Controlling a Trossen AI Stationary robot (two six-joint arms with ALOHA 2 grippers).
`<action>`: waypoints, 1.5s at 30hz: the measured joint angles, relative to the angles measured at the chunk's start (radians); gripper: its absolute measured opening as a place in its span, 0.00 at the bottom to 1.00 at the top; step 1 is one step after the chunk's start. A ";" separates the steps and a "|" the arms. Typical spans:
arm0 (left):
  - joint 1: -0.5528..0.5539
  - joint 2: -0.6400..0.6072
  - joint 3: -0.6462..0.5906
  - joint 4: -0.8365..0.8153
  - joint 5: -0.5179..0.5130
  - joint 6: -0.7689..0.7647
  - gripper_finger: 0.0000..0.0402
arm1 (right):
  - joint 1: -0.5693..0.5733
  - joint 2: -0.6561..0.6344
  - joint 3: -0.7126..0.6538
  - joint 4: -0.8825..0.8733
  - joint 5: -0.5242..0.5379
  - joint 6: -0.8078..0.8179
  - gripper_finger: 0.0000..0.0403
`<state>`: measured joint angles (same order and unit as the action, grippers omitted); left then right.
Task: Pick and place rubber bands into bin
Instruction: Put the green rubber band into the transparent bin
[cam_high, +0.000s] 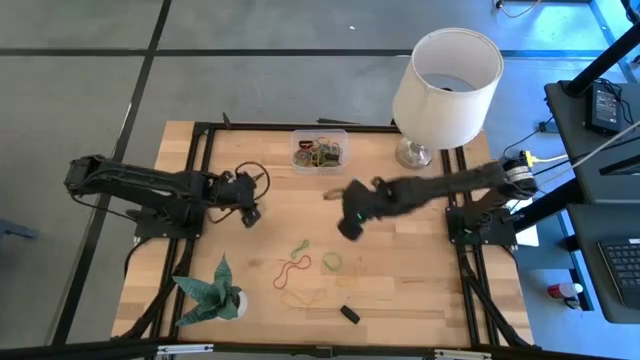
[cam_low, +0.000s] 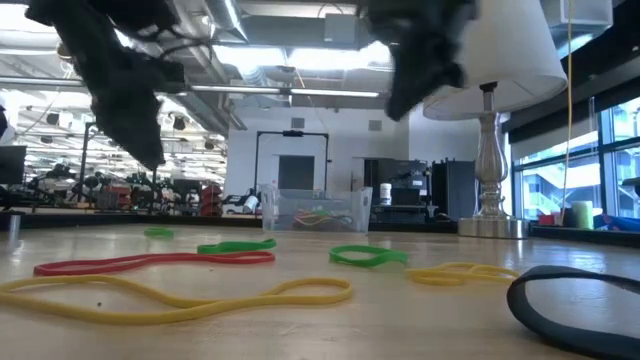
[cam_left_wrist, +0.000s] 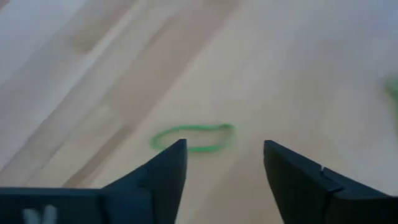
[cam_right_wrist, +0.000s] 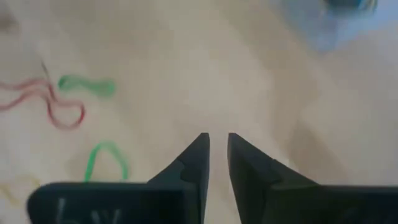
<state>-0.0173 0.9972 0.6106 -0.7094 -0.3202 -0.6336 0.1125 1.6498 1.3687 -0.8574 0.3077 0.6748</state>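
The clear bin (cam_high: 319, 152) stands at the table's far edge with several rubber bands inside. More bands lie loose on the wood nearer the front: green ones (cam_high: 300, 247) (cam_high: 331, 261), a red one (cam_high: 292, 268) and two yellow ones (cam_high: 303, 297). My left gripper (cam_left_wrist: 224, 155) hovers open over the left half of the table, with one green band (cam_left_wrist: 194, 137) flat on the wood just beyond its fingertips. My right gripper (cam_right_wrist: 217, 146) hangs above the table's middle, between the bin and the loose bands. Its fingers are a narrow gap apart with nothing between them.
A white lamp (cam_high: 445, 80) stands at the far right corner beside the bin. A green paper plant (cam_high: 212, 290) sits at the near left, and a thick black rubber band lies near the front edge. Bare wood lies between the bands and the bin.
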 joint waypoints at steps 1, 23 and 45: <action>0.021 0.011 0.000 -0.006 -0.016 -0.028 0.53 | 0.033 -0.022 -0.041 0.013 0.016 0.046 0.15; 0.311 0.465 0.008 0.100 0.151 0.017 0.41 | 0.463 -0.464 -0.597 0.106 0.110 0.555 0.06; 0.181 0.490 0.517 0.036 0.040 -0.086 0.00 | 0.466 -1.053 -0.966 0.235 0.169 0.223 0.01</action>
<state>0.1638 1.4874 1.1276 -0.6729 -0.2803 -0.7199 0.5781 0.5968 0.4027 -0.6220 0.4767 0.8978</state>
